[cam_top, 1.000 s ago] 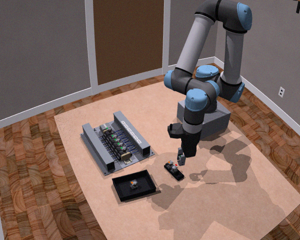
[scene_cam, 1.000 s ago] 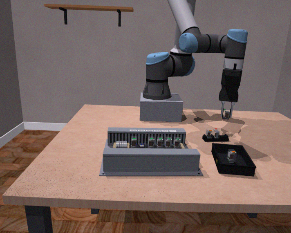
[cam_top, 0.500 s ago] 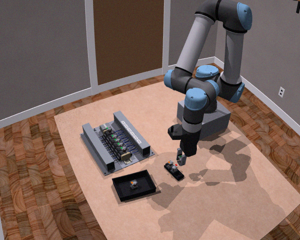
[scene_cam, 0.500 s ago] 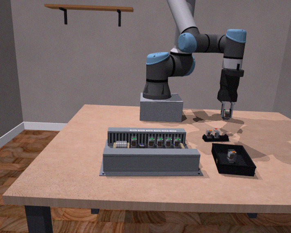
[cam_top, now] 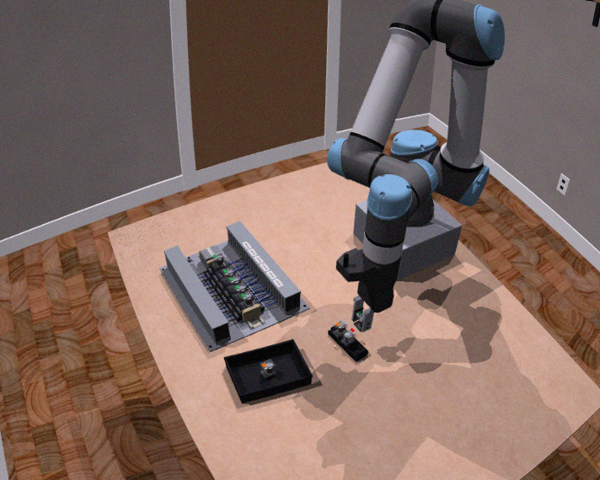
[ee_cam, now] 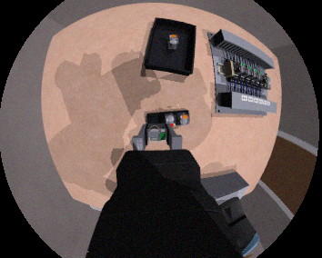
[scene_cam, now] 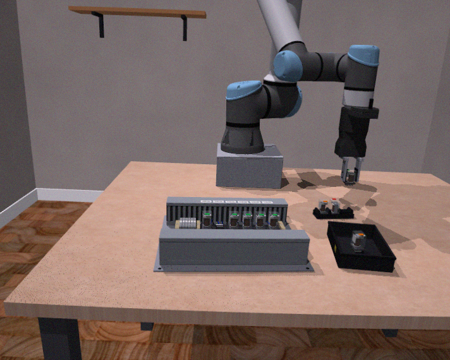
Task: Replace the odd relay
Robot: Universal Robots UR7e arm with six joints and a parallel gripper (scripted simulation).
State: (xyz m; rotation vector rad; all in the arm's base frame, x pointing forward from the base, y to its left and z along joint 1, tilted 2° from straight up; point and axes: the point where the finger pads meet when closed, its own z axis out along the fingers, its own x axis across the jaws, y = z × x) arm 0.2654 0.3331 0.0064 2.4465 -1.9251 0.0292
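My gripper (cam_top: 361, 316) (scene_cam: 351, 173) (ee_cam: 156, 130), half open, pinches the green-button spare (cam_top: 359, 314) (scene_cam: 351, 176) (ee_cam: 155, 133); next I should carry it to the empty socket (scene_cam: 219, 224), buttons matching sides.

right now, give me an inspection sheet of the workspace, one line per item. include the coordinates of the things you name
surface: tan tabletop (cam_top: 280, 429) (scene_cam: 112, 285) (ee_cam: 114, 41), arm shadows across it
job's things: orange-button relay (cam_top: 268, 369) (scene_cam: 358, 240) (ee_cam: 173, 42) in the black tray (cam_top: 241, 393) (scene_cam: 365, 263) (ee_cam: 148, 61); five green-button relays in the row, one socket without a relay; black holder (cam_top: 359, 353) (scene_cam: 320, 215) (ee_cam: 155, 117) with orange- and red-button spares
clutter: nothing seen
grippers: hand (cam_top: 362, 320) (scene_cam: 351, 178) (ee_cam: 156, 130) shut on the green-button spare (cam_top: 359, 314) (scene_cam: 351, 176) (ee_cam: 156, 133), raised off the table
cables: blue and dark wires along the row, ends too small to check
surroundings: wall shelf (scene_cam: 138, 12), wall outlet (cam_top: 563, 184), wood floor
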